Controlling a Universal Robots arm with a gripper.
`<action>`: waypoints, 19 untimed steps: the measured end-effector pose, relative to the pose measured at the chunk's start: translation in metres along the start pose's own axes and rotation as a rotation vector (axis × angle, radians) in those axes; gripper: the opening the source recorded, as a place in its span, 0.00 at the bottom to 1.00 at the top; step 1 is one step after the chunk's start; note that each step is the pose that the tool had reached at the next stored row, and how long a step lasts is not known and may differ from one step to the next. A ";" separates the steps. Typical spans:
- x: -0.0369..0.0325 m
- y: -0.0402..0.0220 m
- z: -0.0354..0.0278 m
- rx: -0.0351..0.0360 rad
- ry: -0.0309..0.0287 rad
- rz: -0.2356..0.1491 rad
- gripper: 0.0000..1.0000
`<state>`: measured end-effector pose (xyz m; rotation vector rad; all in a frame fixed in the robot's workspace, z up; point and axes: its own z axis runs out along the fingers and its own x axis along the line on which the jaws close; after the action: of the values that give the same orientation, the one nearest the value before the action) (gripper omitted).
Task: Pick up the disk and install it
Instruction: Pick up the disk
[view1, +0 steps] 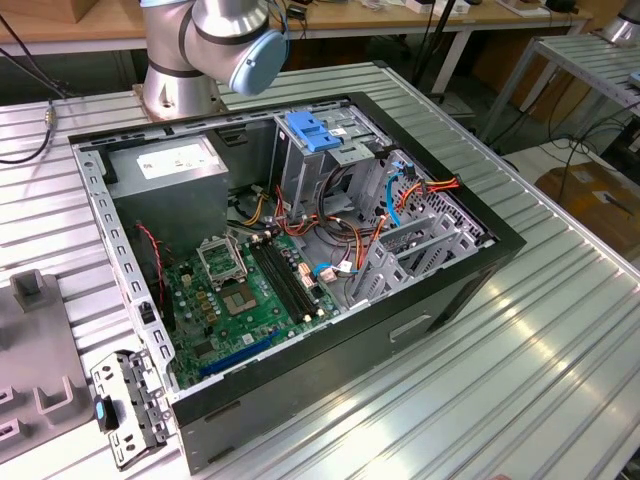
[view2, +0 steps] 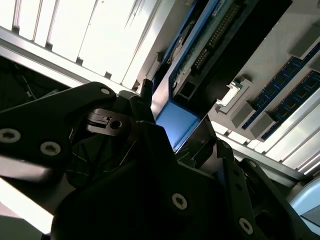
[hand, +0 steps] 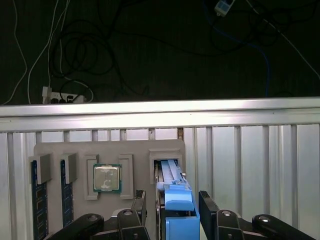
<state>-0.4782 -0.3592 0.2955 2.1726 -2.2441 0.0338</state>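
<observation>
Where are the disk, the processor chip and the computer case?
disk (hand: 176, 200): first wrist view, on its blue rail.
processor chip (hand: 106, 178): first wrist view, on its metal lid.
computer case (view1: 300, 390): exterior view, on its black side wall.

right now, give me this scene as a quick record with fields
gripper: open, one finger on each side of the disk
disk: on edge in a slot of the grey holder tray, blue rails fitted
also on tray: processor, memory sticks
computer case: open, lying on the ribbed metal table
</observation>
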 end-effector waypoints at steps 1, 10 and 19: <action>0.0000 0.0000 0.0000 0.0000 0.0000 0.000 0.54; 0.0000 -0.0009 0.0005 0.0000 0.0001 0.000 0.54; 0.0000 -0.0009 0.0006 0.0000 0.0001 0.000 0.39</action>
<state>-0.4773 -0.3592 0.2948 2.1725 -2.2440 0.0339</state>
